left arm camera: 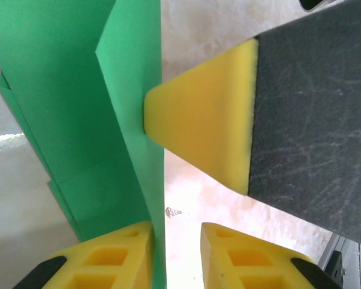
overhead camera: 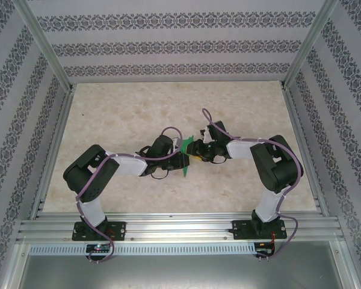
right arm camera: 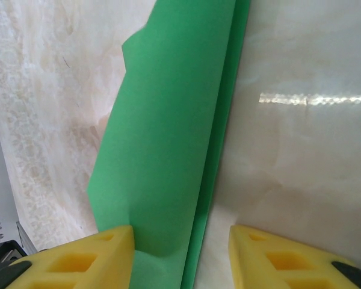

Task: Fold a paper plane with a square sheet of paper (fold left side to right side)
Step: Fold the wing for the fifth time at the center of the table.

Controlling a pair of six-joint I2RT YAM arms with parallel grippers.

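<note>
The bright green square sheet of paper (overhead camera: 185,148), folded into long layered flaps like a narrow paper plane, stands between the two grippers at the table's middle. My left gripper (overhead camera: 182,159) reaches it from the left. In the left wrist view that gripper (left arm camera: 175,232) is open, and the paper (left arm camera: 90,102) runs along the inner face of its left finger (left arm camera: 108,259). A yellow fingertip (left arm camera: 198,132) of the right gripper presses the paper's edge from the right. My right gripper (overhead camera: 200,152) (right arm camera: 182,235) is open, with the paper (right arm camera: 168,132) between its jaws, touching its left finger (right arm camera: 84,259).
The pale marbled table (overhead camera: 138,114) is bounded by aluminium frame posts and a front rail (overhead camera: 180,226). Patterned walls (overhead camera: 168,45) close the back and sides. Both arm bases sit at the near edge.
</note>
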